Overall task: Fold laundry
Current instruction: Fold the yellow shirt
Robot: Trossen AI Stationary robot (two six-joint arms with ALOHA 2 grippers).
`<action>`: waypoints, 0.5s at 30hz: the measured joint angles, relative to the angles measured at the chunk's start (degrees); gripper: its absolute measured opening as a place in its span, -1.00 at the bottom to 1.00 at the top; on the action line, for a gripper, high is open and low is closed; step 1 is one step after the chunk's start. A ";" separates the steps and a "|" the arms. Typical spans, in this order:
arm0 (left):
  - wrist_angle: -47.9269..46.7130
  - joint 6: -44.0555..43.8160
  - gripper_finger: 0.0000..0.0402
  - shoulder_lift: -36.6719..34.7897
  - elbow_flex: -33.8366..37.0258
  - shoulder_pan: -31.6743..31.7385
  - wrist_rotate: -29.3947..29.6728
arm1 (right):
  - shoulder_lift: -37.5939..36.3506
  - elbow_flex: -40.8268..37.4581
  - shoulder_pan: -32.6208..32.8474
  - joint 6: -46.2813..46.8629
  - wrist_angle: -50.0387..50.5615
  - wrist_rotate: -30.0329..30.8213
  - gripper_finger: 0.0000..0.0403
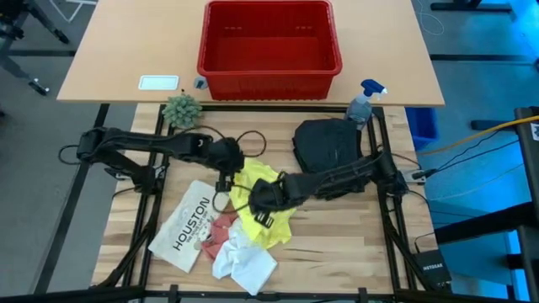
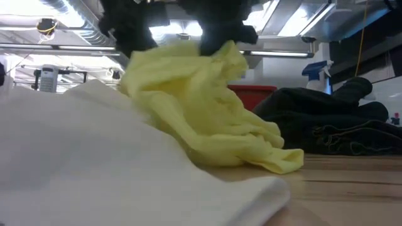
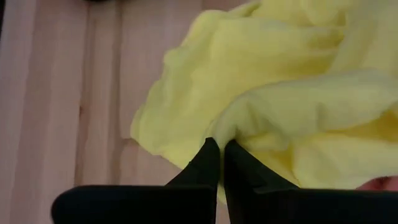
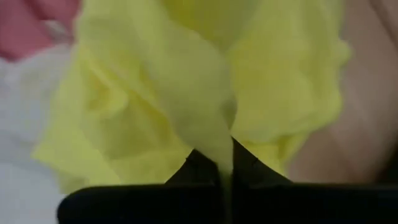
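The bright yellow T-shirt (image 1: 268, 220) lies bunched in the middle of the table, its upper part raised and its lower part resting on the wood (image 2: 251, 150). My left gripper (image 1: 225, 183) is shut on the shirt's left side. My right gripper (image 1: 258, 199) is shut on the shirt near its middle. The black trousers (image 1: 328, 145) lie heaped at the far right. A small pink cloth (image 1: 221, 233) and a white cloth (image 1: 244, 261) lie near the front edge, beside the shirt. My left gripper pinches a raised fold of the yellow T-shirt (image 3: 231, 127) between its two fingers, coming from above and slanting down. The cloth spreads away from the fingertips in slack, bunched folds, and its lower part stays on the table. My right gripper pinches a narrow ridge of the yellow T-shirt (image 4: 219, 138) between its two fingers, coming steeply from above. The ridge runs back between the fingers. The cloth hangs slack to either side, with the rest of the shirt on the table.
A flat white item printed HOUSTON (image 1: 187, 224) lies at the front left. On the far table stands a red plastic basket (image 1: 268, 69); a small green plant (image 1: 181, 109) and a spray bottle (image 1: 362, 103) stand at the back edge of the work table. Bare wood shows at the front right (image 1: 354, 244).
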State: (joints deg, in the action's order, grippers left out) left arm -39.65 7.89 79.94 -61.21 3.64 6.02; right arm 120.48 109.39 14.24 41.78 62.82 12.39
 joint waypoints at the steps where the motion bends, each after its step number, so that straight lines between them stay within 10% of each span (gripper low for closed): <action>1: 0.75 0.15 -1.00 0.32 -0.01 0.67 -0.20 | -1.15 -2.04 -0.83 -0.10 -0.62 -0.36 -1.00; 15: 10.75 5.22 -1.00 6.04 0.02 12.56 -14.14 | -23.40 -43.21 -6.05 10.36 -36.78 -5.99 -1.00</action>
State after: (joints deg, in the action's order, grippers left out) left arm -28.90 13.11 85.98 -61.19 16.20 -8.12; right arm 97.09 66.18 8.18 52.14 26.04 6.39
